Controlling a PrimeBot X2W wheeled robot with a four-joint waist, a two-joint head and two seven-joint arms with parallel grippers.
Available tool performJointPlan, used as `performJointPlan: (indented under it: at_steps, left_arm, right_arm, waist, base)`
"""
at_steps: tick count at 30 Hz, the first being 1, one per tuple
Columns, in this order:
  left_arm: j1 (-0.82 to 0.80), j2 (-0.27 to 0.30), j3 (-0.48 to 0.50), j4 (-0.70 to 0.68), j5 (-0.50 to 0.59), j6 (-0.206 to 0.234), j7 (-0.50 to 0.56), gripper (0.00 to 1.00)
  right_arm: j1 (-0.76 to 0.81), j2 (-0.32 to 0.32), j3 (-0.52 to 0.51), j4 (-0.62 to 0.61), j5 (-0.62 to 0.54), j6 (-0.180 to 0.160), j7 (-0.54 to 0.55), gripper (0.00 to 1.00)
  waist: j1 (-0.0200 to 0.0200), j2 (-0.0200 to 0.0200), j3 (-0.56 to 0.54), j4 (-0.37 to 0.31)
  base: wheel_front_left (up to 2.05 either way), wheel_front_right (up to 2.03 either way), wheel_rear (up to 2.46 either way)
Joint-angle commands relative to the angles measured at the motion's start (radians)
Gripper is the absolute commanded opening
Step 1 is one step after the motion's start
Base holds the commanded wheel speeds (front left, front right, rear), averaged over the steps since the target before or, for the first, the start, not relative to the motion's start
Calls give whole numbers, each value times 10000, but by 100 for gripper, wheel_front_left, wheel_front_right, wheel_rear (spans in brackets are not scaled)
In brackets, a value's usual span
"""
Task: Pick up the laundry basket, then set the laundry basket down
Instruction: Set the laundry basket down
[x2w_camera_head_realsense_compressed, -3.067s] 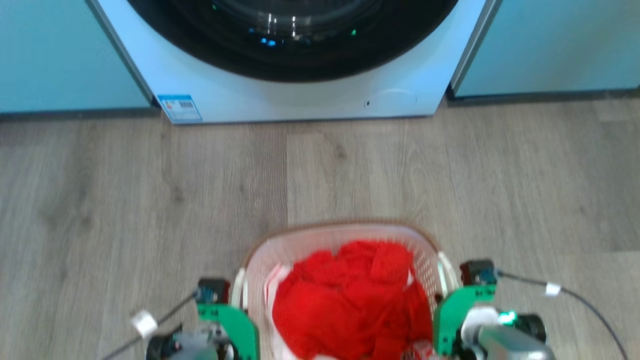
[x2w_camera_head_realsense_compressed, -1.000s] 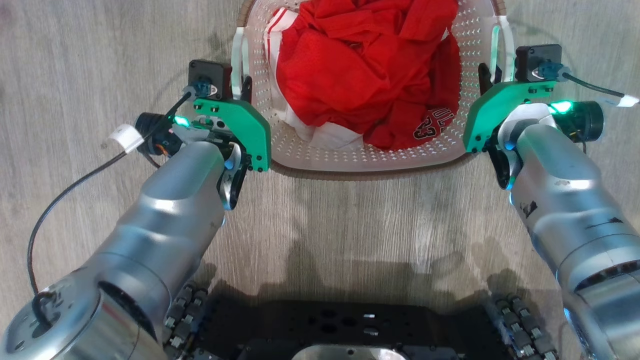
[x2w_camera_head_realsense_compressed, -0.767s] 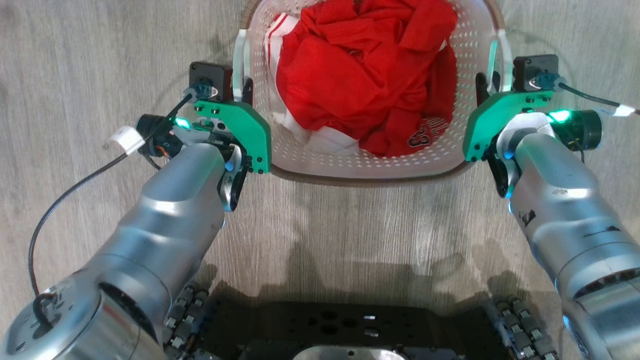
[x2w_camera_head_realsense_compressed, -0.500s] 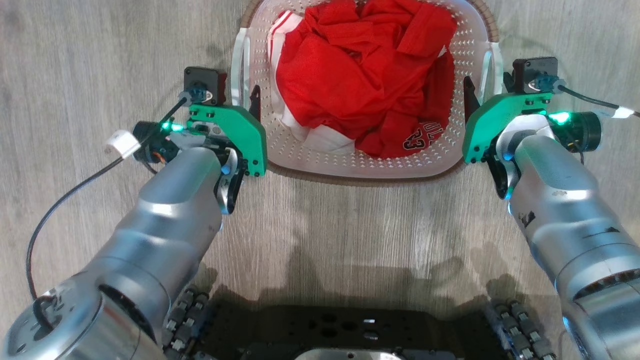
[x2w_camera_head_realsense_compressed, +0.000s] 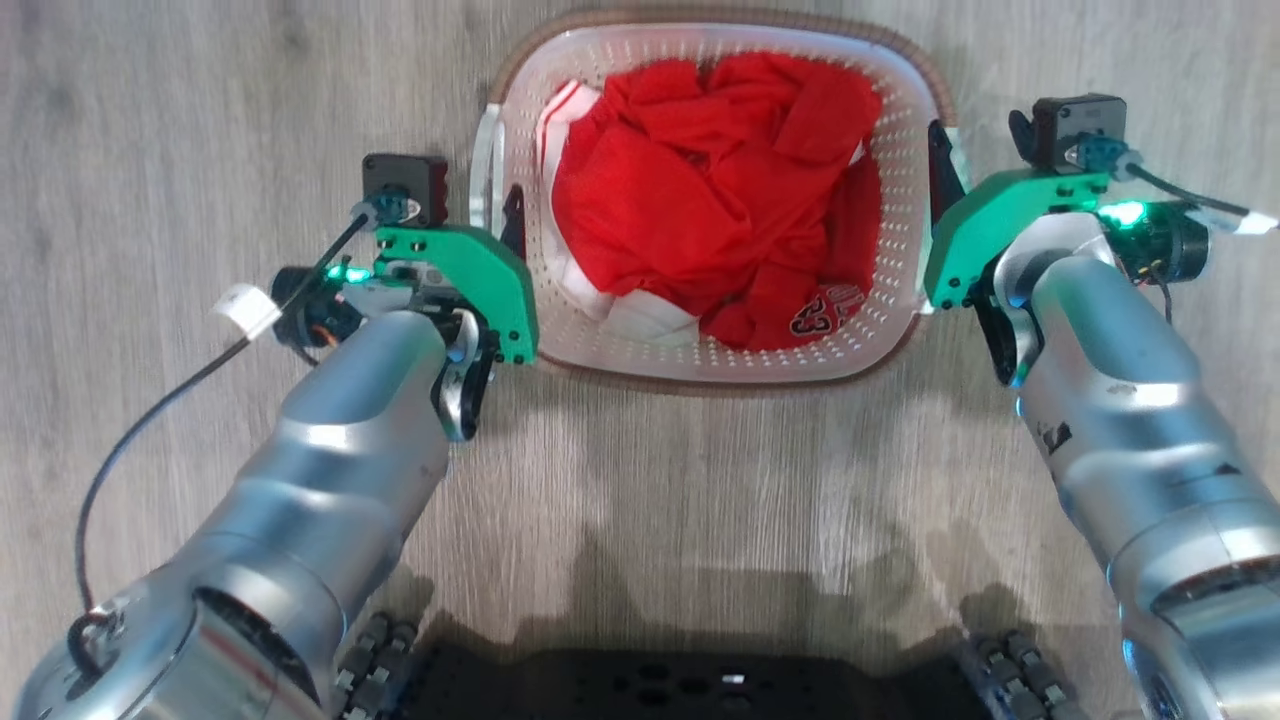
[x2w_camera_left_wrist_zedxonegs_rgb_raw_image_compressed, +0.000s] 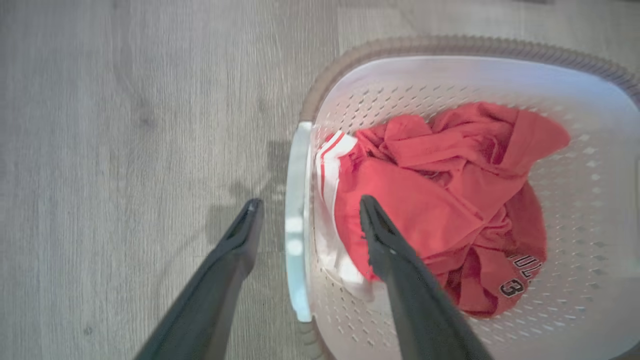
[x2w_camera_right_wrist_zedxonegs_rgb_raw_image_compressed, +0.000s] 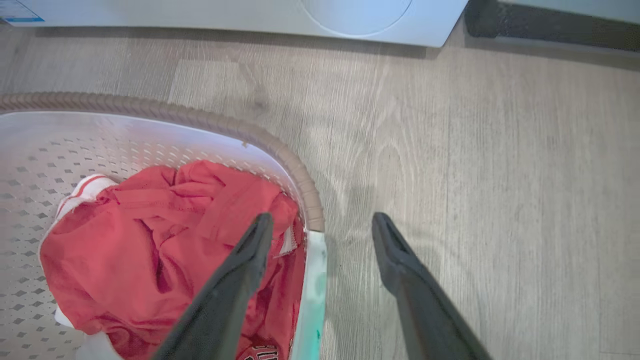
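Laundry basket (x2w_camera_head_realsense_compressed: 700, 40) sits between the left claw (x2w_camera_left_wrist_zedxonegs_rgb_raw_image_compressed: 310, 202) and the right claw (x2w_camera_right_wrist_zedxonegs_rgb_raw_image_compressed: 322, 217), both spread apart over its side handles (x2w_camera_left_wrist_zedxonegs_rgb_raw_image_compressed: 296, 225).

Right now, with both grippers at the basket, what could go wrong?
1. The open left gripper straddles the left handle of the basket, with one finger over the red clothes. A sideways pull may hook the handle or snag the cloth.
2. The open right gripper straddles the right handle in the same way. If the arms move unevenly, they may drag or tip the basket.
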Motion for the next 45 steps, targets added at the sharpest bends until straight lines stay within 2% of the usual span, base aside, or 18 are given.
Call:
performJointPlan:
  at_steps: [1, 8, 15, 22, 28, 35, 45]
  left_arm:
    - [324, 231, 351, -201, 220, 140, -122, 100]
    - [1253, 391, 2062, -1504, 1896, 254, -122, 100]
    - [2834, 476, 4014, -3025, 3732, 194, -122, 100]
    - [4577, 420, 5693, -4779, 5540, 27, -122, 100]
    - [6135, 326, 6800, -6609, 6796, -331, -122, 100]
    - [7720, 252, 7673, -8234, 7432, -545, -122, 100]
    - [9468, 234, 8213, -9675, 7480, -402, -122, 100]
  right_arm:
    - [556, 213, -15, -329, -197, -17, -122, 100]
    - [1307, 213, -710, -1652, -1034, -17, -122, 100]
    - [2378, 214, -796, -3074, -1035, -17, -122, 100]
    - [3588, 214, -657, -4202, -985, -17, -122, 100]
    - [4696, 214, -458, -5256, -821, -17, -122, 100]
    - [6001, 214, -616, -6491, -562, -17, -122, 100]
    - [7737, 214, -793, -7959, -492, -17, -122, 100]
  waist:
    - [0, -1, -273, -19]
    - [0, -1, -1328, -58]
    - [0, -1, -2593, -135]
    - [0, -1, -3925, -213]
    - [0, -1, -4941, -310]
    - [0, -1, -5902, -422]
    - [0, -1, -6950, -555]
  base:
    - [0, 0, 0]
    - [0, 0, 0]
    - [0, 0, 0]
    - [0, 0, 0]
    - [0, 0, 0]
    - [0, 0, 0]
    - [0, 0, 0]
